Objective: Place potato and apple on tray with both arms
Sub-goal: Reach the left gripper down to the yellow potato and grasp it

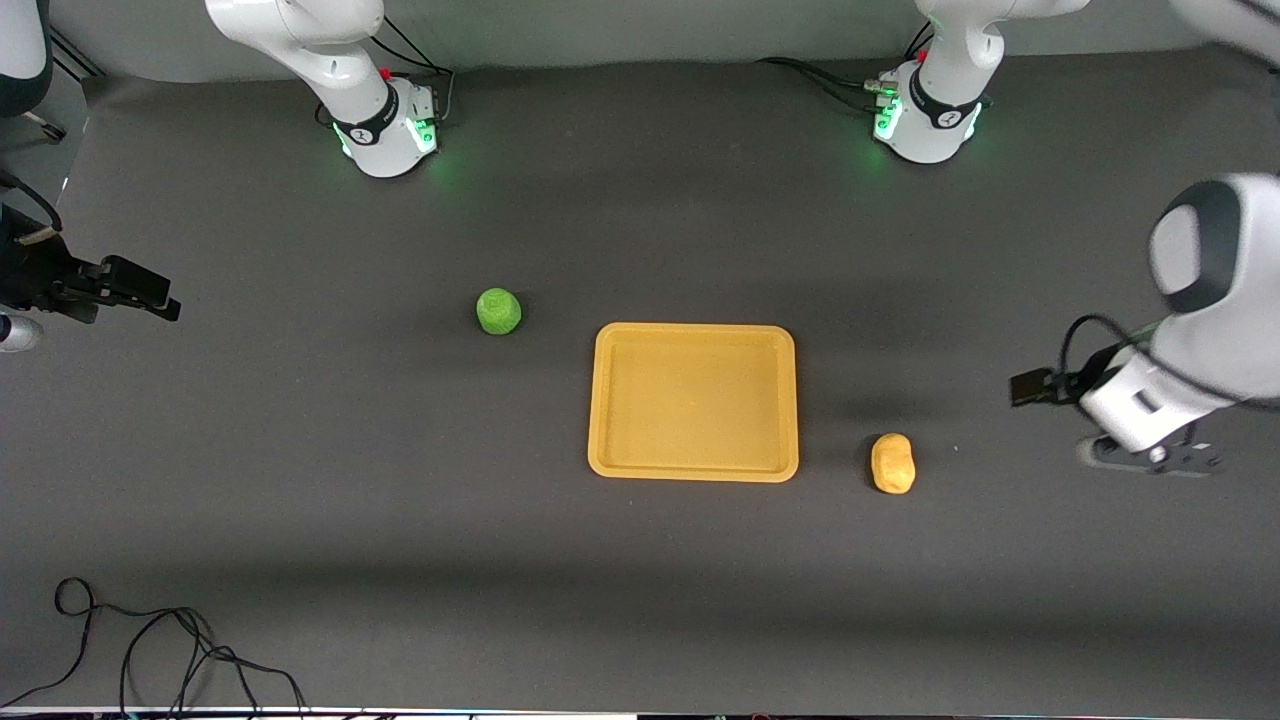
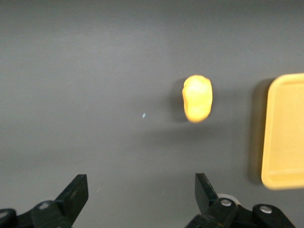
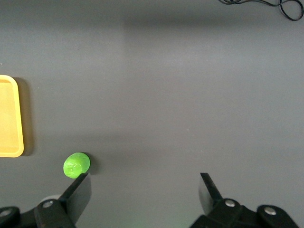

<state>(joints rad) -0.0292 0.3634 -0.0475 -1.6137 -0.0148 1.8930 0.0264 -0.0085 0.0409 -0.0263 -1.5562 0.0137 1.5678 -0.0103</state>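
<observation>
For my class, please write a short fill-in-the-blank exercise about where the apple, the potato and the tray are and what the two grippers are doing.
1. The tray holds ____ items.
2. The ____ lies toward the right arm's end of the table, farther from the front camera than the potato.
3. The left gripper has its fingers ____ and holds nothing.
4. The right gripper is open, with the ____ close beside one finger in its wrist view.

Missing words: no; apple; open; apple

The dark grey table [image 1: 300, 480] carries the tray [image 1: 693, 470], apple [image 1: 498, 311], potato [image 1: 893, 463] and a loose black cable [image 1: 150, 650].
</observation>
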